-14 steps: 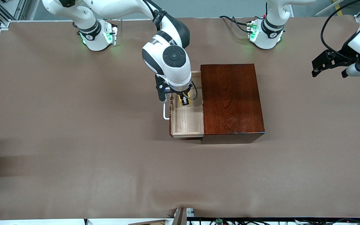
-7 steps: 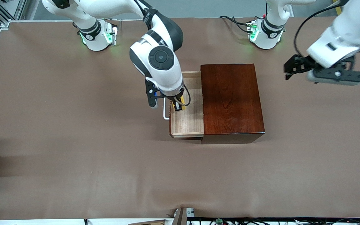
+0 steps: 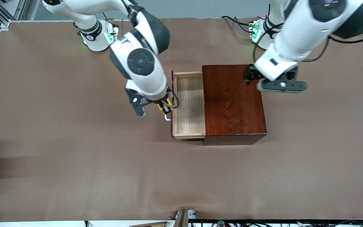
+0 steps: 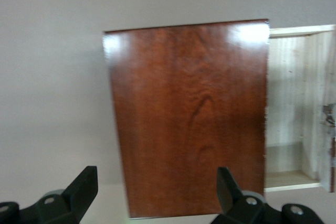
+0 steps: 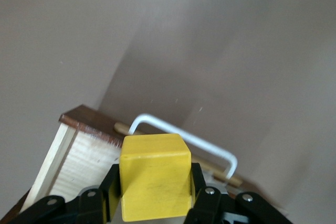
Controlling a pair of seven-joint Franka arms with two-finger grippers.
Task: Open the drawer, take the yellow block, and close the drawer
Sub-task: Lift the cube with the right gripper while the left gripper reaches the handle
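Box: a glossy dark reddish-brown wooden box (image 3: pixel 233 102) stands on the brown table (image 3: pixel 58 142), right of centre in the front view.
Drawer: the sliding tray with a pale light-wood interior (image 3: pixel 188 105) is pulled out of the box toward the right arm's end of the table; no object shows on its floor.
Handle: a white U-shaped bar (image 5: pixel 184 137) on the drawer's front; in the front view only its lower tip shows under the right gripper.
Yellow block: a small bright-yellow cube (image 5: pixel 155 176) is up in the air, out of the drawer, over the drawer's front edge and handle, just left of centre in the front view.
Right gripper (image 3: pixel 165 108): its black fingers (image 5: pixel 111 184) are clamped on two sides of the yellow block.
Left gripper (image 3: pixel 250 75): hangs over the box's top near its upper right corner in the front view; its fingers (image 4: pixel 84 184) are spread wide, holding nothing.
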